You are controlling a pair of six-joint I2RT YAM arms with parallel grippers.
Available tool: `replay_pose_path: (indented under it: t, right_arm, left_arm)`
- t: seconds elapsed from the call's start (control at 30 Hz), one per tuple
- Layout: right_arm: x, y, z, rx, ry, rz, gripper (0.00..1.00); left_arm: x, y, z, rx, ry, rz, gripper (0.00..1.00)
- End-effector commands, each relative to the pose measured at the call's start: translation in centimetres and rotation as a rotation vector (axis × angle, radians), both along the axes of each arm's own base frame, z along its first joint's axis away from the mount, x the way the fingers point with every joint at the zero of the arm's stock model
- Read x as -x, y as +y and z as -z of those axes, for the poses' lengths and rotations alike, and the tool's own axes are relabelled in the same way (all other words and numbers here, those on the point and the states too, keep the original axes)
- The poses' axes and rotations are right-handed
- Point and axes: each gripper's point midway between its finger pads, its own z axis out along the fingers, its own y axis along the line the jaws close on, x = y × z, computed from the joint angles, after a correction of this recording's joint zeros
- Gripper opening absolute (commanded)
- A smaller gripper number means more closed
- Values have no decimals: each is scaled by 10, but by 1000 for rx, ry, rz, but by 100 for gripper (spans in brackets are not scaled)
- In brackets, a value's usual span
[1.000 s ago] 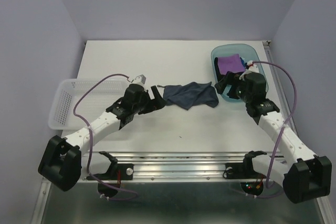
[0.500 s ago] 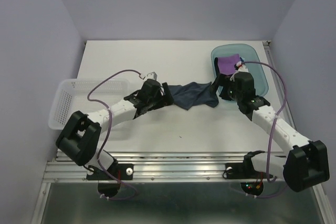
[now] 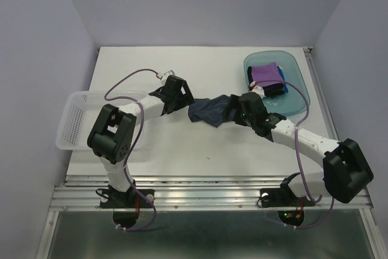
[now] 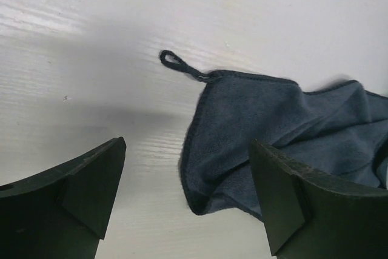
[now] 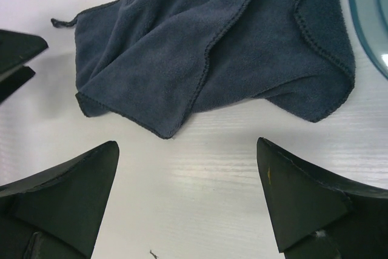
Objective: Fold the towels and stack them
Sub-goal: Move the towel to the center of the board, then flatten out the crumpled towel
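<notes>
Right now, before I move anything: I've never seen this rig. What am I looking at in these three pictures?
Two robot arms are bolted at a white table's near edge. The wide picture looks down from above and behind them; the other two come from a camera on each wrist, its black fingers at the bottom corners. A crumpled dark navy towel lies between the arms. The left pincer and the right pincer hang open at either end of it, holding nothing. A folded purple towel sits in the translucent teal plastic tray; a white mesh plastic basket stands at the left.
</notes>
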Motion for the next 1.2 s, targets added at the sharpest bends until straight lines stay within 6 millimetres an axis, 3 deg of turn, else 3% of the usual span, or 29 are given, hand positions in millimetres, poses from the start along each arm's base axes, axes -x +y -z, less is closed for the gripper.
replay_pose_path:
  t: [0.0, 0.13, 0.23, 0.57, 0.6, 0.77, 0.87, 0.97, 1.0, 1.17]
  right_arm:
    - [-26, 2, -40, -43, -113, 91, 100]
    - [-22, 1, -22, -25, -89, 92, 100]
    - [-14, 4, -5, -23, -51, 67, 100]
    - [-8, 0, 6, 8, -21, 69, 100]
    - [-7, -1, 7, 11, -18, 68, 100]
    - [-6, -1, 9, 11, -19, 66, 100]
    - [-5, 0, 10, 14, -16, 60, 100]
    - [-4, 0, 13, 20, -8, 52, 100]
    - [-4, 0, 14, 25, -8, 46, 100]
    - [-1, 11, 13, 16, -3, -17, 100]
  left_arm:
    - [-13, -4, -12, 9, -26, 9, 93]
    - [-15, -3, 4, -7, -1, -9, 90]
    - [-32, -7, 10, -4, -20, -44, 89]
    - [-55, -11, 22, -57, -21, -77, 81]
    - [-52, -8, 31, -78, 5, -79, 77]
    - [-53, -13, 35, -109, 1, -86, 59]
    - [-54, -17, 41, -116, 16, -72, 28]
    - [-54, -17, 46, -125, 24, -76, 15]
    - [-54, -16, 46, -126, 24, -78, 0]
    - [-50, -12, 43, -135, 22, -80, 0]
